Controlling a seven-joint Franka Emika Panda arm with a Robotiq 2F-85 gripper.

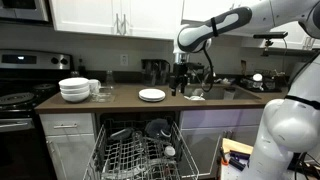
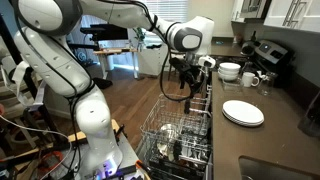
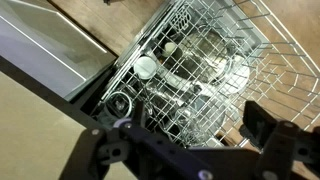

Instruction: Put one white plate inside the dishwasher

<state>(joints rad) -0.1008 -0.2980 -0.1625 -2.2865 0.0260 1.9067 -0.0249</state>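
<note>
From left: a black stove (image 1: 15, 100) stood against a dark brown surface (image 1: 120, 101). On the surface, a stack of deep white bowls (image 1: 74, 90) sat near the edge. Further right a small stack of white plates (image 1: 152, 95) lay flat, clear of the bowls, apparently so that their shallow rims could be reached without knocking anything.

Just right of the plates, in an exterior view, the arm's end effector (image 1: 181, 85) hung over the open dishwasher (image 1: 135, 155). The grey wire rack (image 2: 180, 135) was drawn fully out below the surface, likely to leave its slots open from above.

The wrist view showed the end effector's two dark fingers (image 3: 268, 130) spread wide with nothing between them. Through the gap lay the rack's thin metal wires, with a few round dishes lodged among them. The plates, smooth and glossy, had not yet been picked up.
</note>
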